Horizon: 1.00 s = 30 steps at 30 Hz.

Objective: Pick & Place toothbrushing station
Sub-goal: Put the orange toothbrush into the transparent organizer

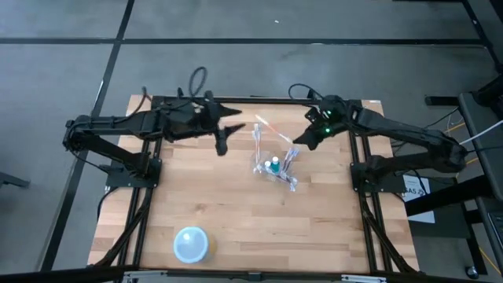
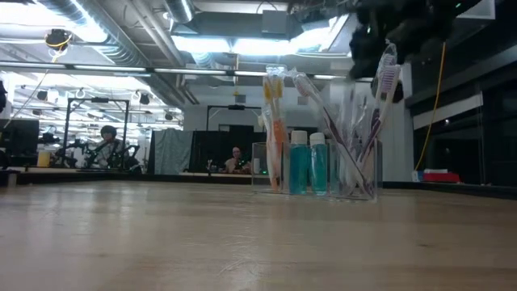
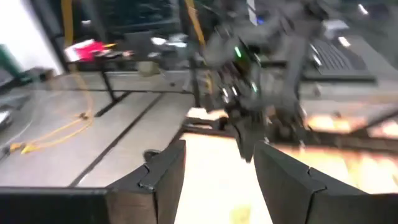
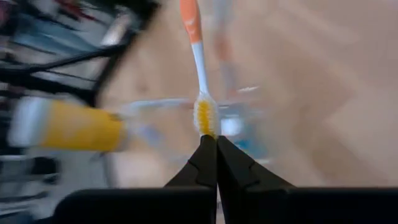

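A clear plastic cup (image 1: 284,174) stands mid-table with several white toothbrushes (image 2: 275,121) upright in it and two small teal bottles (image 1: 273,166) beside them. My right gripper (image 1: 298,141) hovers just beyond the cup, toward the far right. It is shut on one white toothbrush (image 1: 271,128) with an orange handle. My left gripper (image 1: 222,145) hangs open over the table's far left part, left of the cup, and holds nothing. My right gripper pinches the toothbrush's head end, right at the yellow bristles (image 4: 206,119), between its two fingertips (image 4: 200,163). The fingers slant down from the table's right side and lie along the brush. The orange handle (image 4: 189,18) sticks straight out beyond them, clear of the cup and table.
A yellow canister with a pale round lid (image 1: 191,244) sits near the table's front edge, left of centre. Bare wooden tabletop (image 1: 236,204) lies between the canister and the cup. People sit in the room beyond the table (image 2: 109,141).
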{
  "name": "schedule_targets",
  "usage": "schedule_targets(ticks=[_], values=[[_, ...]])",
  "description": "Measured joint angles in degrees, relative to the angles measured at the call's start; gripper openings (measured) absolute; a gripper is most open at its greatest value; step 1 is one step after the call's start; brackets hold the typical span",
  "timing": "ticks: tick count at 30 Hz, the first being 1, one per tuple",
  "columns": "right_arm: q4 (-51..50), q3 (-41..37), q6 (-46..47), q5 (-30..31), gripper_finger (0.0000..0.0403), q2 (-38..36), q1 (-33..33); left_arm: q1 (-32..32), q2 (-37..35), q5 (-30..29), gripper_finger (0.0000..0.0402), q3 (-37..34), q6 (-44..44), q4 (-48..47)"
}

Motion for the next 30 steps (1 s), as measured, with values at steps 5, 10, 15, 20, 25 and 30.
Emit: schedule_targets(ticks=[5,10,15,20,25,30], values=[[1.34,2.85,9.61,-2.45,0.0001,-2.68,6.37,-0.05,7.54,7.20,0.0185,9.76,8.50,-11.75],[0.80,9.47,12.33,-2.07,0.0000,0.36,10.10,-0.25,19.43,7.03,0.0185,25.97,17.19,-32.04],[0.60,13.57,12.46,-2.48,0.0000,5.22,12.00,-2.13,28.05,4.15,0.0185,39.52,24.98,-42.34],[1.50,16.71,12.46,-2.67,0.0000,7.79,13.33,-2.88,31.62,5.23,0.0185,44.67,27.08,-49.47],[1.61,19.28,12.04,-2.63,0.0000,8.47,13.71,-3.75,32.30,5.20,0.0185,44.70,28.12,-50.85],[3.19,20.94,12.04,-2.70,0.0000,8.44,14.22,-3.47,32.32,2.23,0.0184,44.70,28.31,-50.91]])
